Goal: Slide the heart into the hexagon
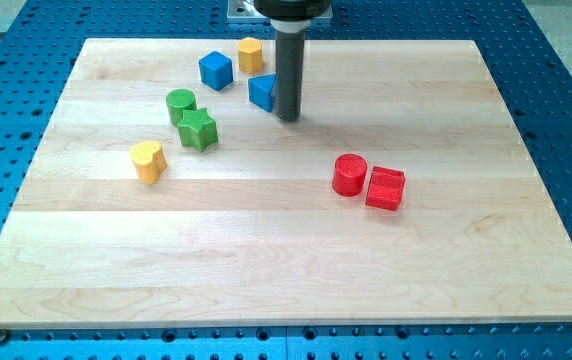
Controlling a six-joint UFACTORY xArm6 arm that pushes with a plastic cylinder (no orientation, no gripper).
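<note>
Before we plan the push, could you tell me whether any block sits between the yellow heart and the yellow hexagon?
Yes. From the yellow heart toward the yellow hexagon, the green cylinder and green star crowd the straight line, and the blue cube lies near its upper end. My tip is right of them.

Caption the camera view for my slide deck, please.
My tip rests beside a blue block, far from the yellow heart but near the yellow hexagon.
</note>
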